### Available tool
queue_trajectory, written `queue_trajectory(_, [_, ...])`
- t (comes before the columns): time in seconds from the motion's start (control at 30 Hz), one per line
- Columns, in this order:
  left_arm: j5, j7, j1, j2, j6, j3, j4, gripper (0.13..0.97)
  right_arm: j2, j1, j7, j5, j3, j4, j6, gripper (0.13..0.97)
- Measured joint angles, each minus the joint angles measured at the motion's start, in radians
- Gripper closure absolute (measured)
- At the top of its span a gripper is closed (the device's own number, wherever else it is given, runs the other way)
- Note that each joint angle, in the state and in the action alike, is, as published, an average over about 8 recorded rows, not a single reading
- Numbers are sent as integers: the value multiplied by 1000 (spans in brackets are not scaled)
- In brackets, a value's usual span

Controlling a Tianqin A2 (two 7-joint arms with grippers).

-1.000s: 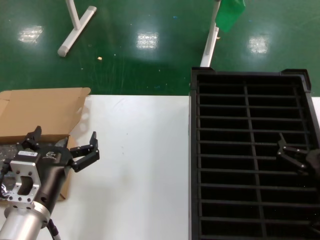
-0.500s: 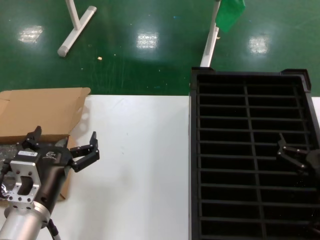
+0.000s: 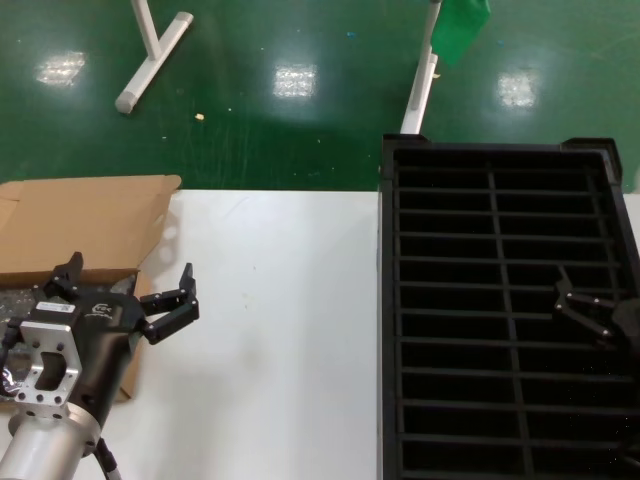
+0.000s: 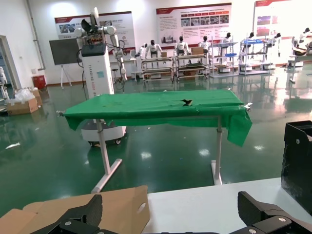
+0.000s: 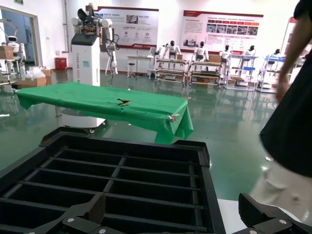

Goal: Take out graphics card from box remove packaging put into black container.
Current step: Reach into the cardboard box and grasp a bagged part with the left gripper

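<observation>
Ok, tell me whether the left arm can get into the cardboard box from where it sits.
Probably yes. The left gripper hangs open at the near right edge of the box, whose flaps are folded back, and nothing lies between them. The contents are mostly hidden behind the arm.

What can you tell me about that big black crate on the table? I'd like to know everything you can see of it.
The black container is a large crate that looks like moulded plastic. It sits flat on the white table, at its right side. Thin ribs split it into many long narrow slots, with one centre divider running front to back. Every slot in view looks empty. The right gripper hovers open over its right half; whether it touches a rib cannot be told.
</observation>
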Motion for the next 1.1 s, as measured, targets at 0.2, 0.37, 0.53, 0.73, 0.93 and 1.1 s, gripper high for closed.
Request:
queue_trajectory(0.2, [0,0,0,0,0,0,0,132,0,0,0,0,0,0,0,129])
queue_trajectory(0.37, [9,35,7,15,29,-22,0,132,0,0,0,0,0,0,0,129])
queue_trajectory(0.53, [23,83,29,18,71,-51,-9,132,0,0,0,0,0,0,0,129])
queue_trajectory(0.73, [21,161,73,-3,131,-107,-37,132,0,0,0,0,0,0,0,129])
queue_trajectory(0.93, [-3,361,111,-10,244,-234,-49,132,0,0,0,0,0,0,0,129])
queue_trajectory(1.1, [-14,529,149,-42,326,-329,-63,132,0,0,0,0,0,0,0,129])
